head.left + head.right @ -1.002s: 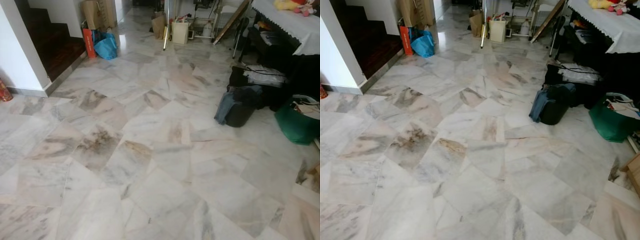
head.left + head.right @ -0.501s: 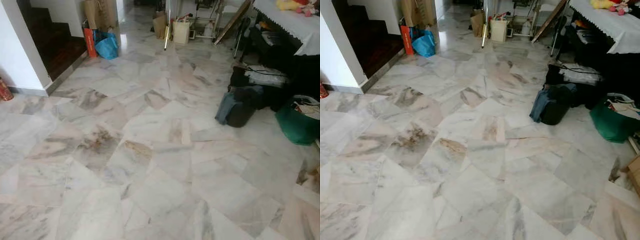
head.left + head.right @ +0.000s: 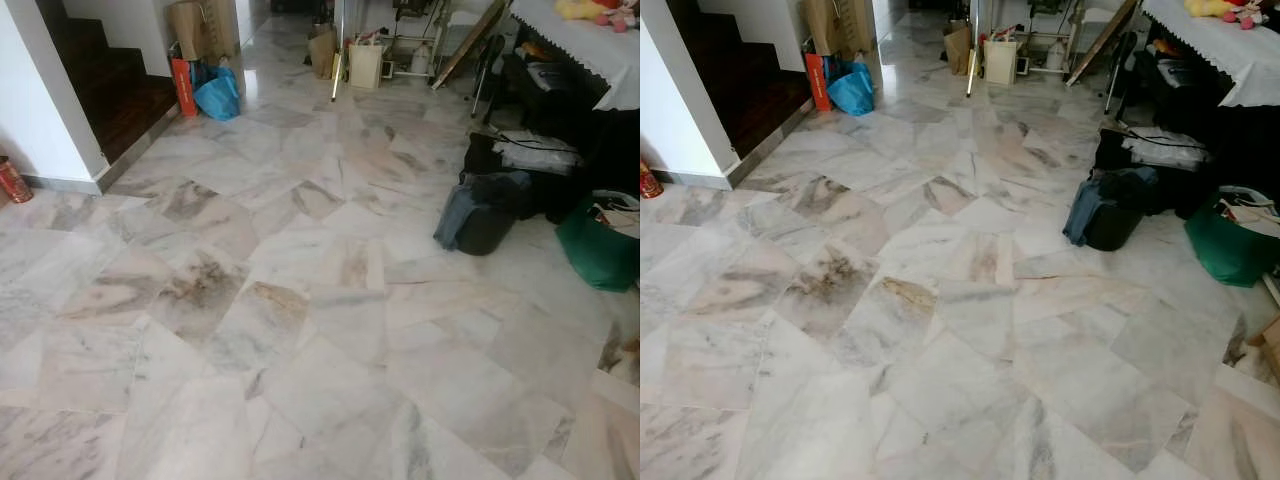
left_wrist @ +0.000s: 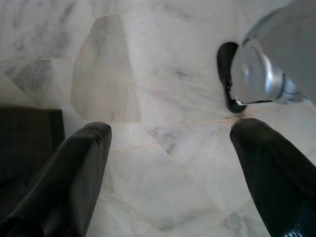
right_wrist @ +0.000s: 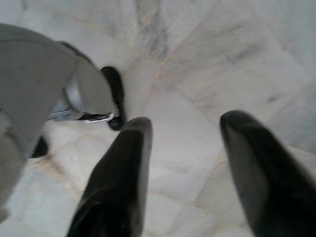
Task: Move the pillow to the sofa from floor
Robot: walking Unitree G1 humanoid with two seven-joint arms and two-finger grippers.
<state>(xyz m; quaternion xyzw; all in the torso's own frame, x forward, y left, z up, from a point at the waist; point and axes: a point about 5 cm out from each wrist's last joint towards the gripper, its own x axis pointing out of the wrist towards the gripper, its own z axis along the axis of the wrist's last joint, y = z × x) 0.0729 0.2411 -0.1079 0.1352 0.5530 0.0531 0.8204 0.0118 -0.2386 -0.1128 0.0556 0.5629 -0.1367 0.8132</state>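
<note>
left gripper (image 4: 170,148): fingers spread, empty, over pale marble tile floor (image 3: 300,330) | right gripper (image 5: 190,148): spread, empty | far left: blue plastic bag (image 3: 217,95) | right: dark bag (image 3: 485,212)

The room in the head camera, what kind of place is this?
Likely a lived-in home's ground-floor hall: marble floor, a dark staircase, bags piled beside a cloth-covered table, both grippers hanging idle.

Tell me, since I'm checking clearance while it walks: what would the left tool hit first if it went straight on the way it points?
Most likely the marble floor. The left tool points down at bare tiles between its open fingers, with nothing in between; how far off is unclear.
</note>
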